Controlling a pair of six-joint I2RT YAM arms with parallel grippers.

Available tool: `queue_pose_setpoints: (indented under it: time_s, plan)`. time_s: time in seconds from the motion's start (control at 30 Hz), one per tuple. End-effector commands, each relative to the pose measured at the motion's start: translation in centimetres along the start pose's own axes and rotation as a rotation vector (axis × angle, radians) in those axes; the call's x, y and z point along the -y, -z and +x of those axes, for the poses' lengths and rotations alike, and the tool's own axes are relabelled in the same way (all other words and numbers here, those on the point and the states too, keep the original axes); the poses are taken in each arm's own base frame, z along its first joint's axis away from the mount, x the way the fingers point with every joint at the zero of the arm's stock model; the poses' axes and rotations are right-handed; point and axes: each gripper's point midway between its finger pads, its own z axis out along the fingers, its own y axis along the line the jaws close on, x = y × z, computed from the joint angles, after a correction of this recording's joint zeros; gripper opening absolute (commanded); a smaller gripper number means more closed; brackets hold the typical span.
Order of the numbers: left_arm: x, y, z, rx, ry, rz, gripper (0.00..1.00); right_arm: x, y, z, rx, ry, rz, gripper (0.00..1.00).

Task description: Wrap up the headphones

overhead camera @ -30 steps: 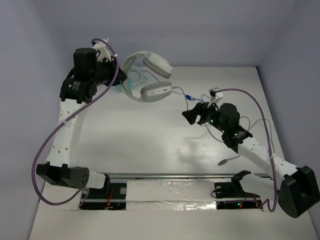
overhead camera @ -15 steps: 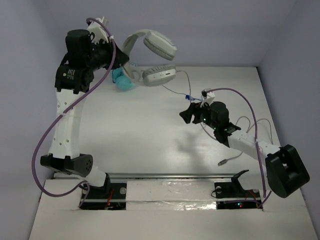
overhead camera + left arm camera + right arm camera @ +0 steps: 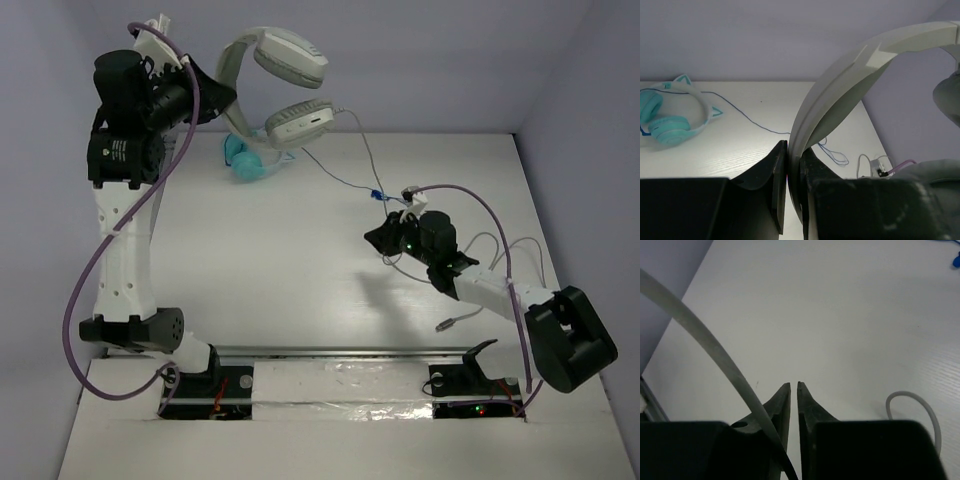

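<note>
My left gripper (image 3: 215, 95) holds the white headphones (image 3: 290, 60) high over the table's back left, shut on the wide headband (image 3: 840, 85). The band stands pinched between the black fingers (image 3: 777, 170). Their thin grey cable (image 3: 352, 140) slants down from the lower ear cup to my right gripper (image 3: 378, 238) at centre right. In the right wrist view the cable (image 3: 705, 335) crosses the left finger. My right gripper (image 3: 793, 386) is closed to a narrow slit, with nothing between its tips.
Small teal headphones (image 3: 250, 160) lie on the table below the raised pair, and their thin blue cable (image 3: 755, 122) runs to a blue plug (image 3: 377, 194). Slack grey cable loops (image 3: 495, 250) beside the right forearm. Its plug end (image 3: 447, 323) rests near the front rail.
My left arm has raised the headphones higher and further left, drawing the cable taut. My right gripper has gone from wide open to nearly closed.
</note>
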Motion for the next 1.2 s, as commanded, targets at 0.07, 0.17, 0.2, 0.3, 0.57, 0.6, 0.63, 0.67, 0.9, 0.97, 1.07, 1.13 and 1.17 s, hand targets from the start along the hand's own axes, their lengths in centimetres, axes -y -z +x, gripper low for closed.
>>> queue_pose_setpoints:
  time_s: [0.07, 0.17, 0.2, 0.3, 0.57, 0.6, 0.63, 0.67, 0.9, 0.97, 1.07, 1.13, 1.17]
  plan:
    - [0.9, 0.4, -0.8, 0.101, 0.04, 0.047, 0.0, -3.3, 0.5, -0.8, 0.004, -0.033, -0.059, 0.06]
    - [-1.6, -0.5, 2.2, 0.1, 0.107, 0.004, 0.0, -3.9, 1.1, -1.1, -0.008, -0.024, 0.015, 0.05]
    - [-2.0, -0.8, 2.4, 0.118, 0.113, 0.001, 0.0, -3.2, 1.4, -0.6, -0.04, -0.031, 0.061, 0.05]
    - [-4.7, -1.8, 6.7, 0.069, 0.186, -0.041, 0.0, -2.9, 1.2, -1.2, -0.074, -0.027, 0.151, 0.02]
    - [-7.3, -1.5, 11.5, 0.079, 0.297, -0.086, 0.0, -5.2, -1.4, 0.7, -0.175, 0.01, 0.205, 0.0]
    - [-7.4, -1.5, 11.3, 0.11, 0.306, -0.081, 0.0, -6.6, -2.0, 2.7, -0.226, 0.04, 0.192, 0.0]
    - [-8.1, -1.7, 12.6, 0.098, 0.352, -0.093, 0.0, -8.1, -2.5, 2.7, -0.228, 0.051, 0.17, 0.0]
    - [-8.2, -1.5, 12.8, 0.108, 0.367, -0.095, 0.0, -9.0, -2.8, 3.5, -0.247, 0.062, 0.156, 0.0]
    - [-9.1, -1.5, 13.6, 0.184, 0.446, -0.152, 0.0, -15.7, -3.8, 8.4, -0.33, 0.159, 0.054, 0.0]
    - [-8.3, -1.8, 14.5, 0.178, 0.415, -0.166, 0.0, -17.7, -3.6, 9.6, -0.358, 0.201, 0.01, 0.0]
    - [-8.0, -2.5, 16.1, 0.171, 0.386, -0.219, 0.0, -20.9, -2.8, 9.8, -0.379, 0.277, -0.053, 0.0]
    - [-8.7, -2.8, 17.1, 0.167, 0.348, -0.286, 0.0, -22.9, -1.8, 9.5, -0.397, 0.328, -0.102, 0.0]
    - [-8.3, -3.2, 17.9, 0.148, 0.329, -0.29, 0.0, -23.7, -1.0, 9.1, -0.396, 0.341, -0.126, 0.0]
